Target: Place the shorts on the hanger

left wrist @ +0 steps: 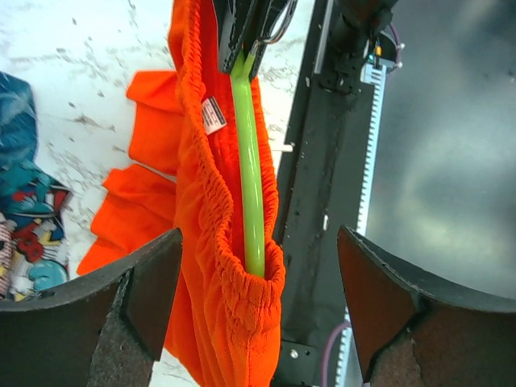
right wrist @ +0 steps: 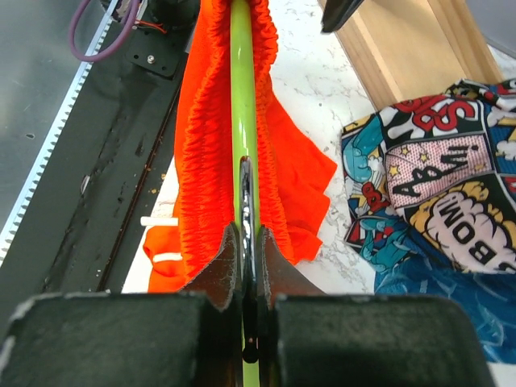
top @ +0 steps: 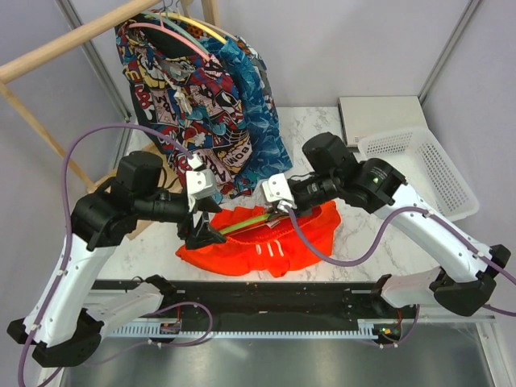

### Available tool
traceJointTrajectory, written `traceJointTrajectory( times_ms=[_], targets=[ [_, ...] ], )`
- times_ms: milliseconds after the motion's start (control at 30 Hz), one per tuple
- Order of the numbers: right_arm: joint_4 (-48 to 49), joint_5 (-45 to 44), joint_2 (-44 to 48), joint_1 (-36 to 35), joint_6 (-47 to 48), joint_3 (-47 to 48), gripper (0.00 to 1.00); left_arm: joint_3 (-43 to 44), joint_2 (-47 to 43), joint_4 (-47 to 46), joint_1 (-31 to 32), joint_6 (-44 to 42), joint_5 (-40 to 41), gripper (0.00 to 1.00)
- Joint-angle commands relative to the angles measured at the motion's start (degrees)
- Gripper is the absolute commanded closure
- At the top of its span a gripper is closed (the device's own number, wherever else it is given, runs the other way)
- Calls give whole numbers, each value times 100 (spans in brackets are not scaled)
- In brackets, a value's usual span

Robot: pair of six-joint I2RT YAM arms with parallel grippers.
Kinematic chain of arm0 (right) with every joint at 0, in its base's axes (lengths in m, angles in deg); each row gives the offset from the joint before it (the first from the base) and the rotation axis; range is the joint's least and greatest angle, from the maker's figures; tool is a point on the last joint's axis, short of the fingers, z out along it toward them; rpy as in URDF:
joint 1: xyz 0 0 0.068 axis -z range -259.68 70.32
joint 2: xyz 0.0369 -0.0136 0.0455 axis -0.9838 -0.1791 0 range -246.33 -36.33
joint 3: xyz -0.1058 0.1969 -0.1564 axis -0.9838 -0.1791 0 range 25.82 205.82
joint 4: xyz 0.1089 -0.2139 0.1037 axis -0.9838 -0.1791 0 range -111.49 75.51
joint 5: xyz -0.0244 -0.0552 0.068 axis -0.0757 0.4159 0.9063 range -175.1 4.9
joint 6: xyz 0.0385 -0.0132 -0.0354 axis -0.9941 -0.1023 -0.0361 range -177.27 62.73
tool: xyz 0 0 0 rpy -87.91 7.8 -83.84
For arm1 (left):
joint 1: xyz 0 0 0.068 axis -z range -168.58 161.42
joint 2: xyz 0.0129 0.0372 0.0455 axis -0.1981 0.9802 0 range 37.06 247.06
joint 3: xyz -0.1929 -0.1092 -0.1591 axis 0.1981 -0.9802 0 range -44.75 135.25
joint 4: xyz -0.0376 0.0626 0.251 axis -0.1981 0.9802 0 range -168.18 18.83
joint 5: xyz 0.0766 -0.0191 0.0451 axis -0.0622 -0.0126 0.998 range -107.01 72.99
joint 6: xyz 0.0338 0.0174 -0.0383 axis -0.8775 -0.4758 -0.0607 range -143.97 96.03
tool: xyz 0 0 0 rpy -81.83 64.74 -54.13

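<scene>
Fingers (right wrist: 222, 270) of my right gripper (right wrist: 244, 242) are pressed together, pinching the hanger (right wrist: 242, 97) near its hook. Just ahead of them, the shorts (right wrist: 201, 137) have their waistband threaded over the green bar. They look light, limp and likely to slide on smooth plastic, so the elastic waistband seems the surest hold. My left gripper (left wrist: 258, 242) has its fingers (left wrist: 129, 306) spread on either side of it, gripping nothing.

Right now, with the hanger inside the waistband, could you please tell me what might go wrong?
The left end effector stands open around the shorts, gripping nothing, so the waistband could slide off the end of the hanger. Only the right end effector, shut on the thin hanger, holds anything; the hanger may twist there. The comic-print garment hangs close behind and might snag during a lift.
</scene>
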State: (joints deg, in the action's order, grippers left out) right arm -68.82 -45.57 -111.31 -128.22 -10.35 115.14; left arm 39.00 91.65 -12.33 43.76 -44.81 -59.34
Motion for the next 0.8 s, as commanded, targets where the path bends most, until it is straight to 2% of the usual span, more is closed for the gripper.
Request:
traceJointTrajectory(
  times_ms=[0, 167, 333, 467, 533, 600, 767],
  targets=[
    [-34, 143, -122, -235, 485, 595, 100, -183, -27, 613, 1, 1, -39, 20],
    [10, 38, -412, -612, 520, 859, 100, -473, -62, 825, 27, 115, -101, 27],
    [176, -15, -684, -956, 459, 991, 100, -543, -211, 807, 36, 98, 312, 35],
    [194, -85, -886, -1263, 581, 1044, 100, -622, -465, 983, 36, -122, -406, 41],
    [124, -147, -1009, -1325, 748, 1114, 100, -719, -580, 905, 36, 44, -958, 45],
    [106, -147, -1080, -1360, 784, 1219, 100, -754, -721, 790, 27, 264, -1049, 48],
    [282, -165, -1124, -1457, 740, 1369, 100, -728, -493, 790, 27, 308, -1014, 48]
  ],
)
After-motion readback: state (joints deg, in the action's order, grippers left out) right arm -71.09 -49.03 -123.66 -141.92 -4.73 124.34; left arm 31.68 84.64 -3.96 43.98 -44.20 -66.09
